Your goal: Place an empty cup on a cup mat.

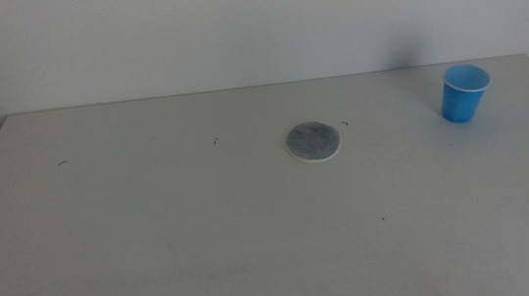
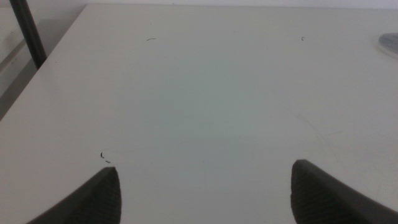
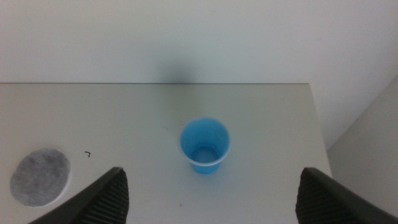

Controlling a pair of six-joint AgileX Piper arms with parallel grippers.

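The cup (image 1: 464,93) stands upright and empty near the table's (image 1: 155,228) far right corner, well apart from the mat (image 1: 313,142) at centre. The right gripper (image 3: 211,186) hovers above it, jaws wide, probably lining up a grasp. The left gripper (image 2: 205,186) waits over bare table, also wide.

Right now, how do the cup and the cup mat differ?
The cup is bright blue, the cup mat mottled grey. The cup stands upright and open-topped; the mat lies flat. The cup sits near the table's far right corner, the mat mid-table. Both are round, untouched, apart from each other.
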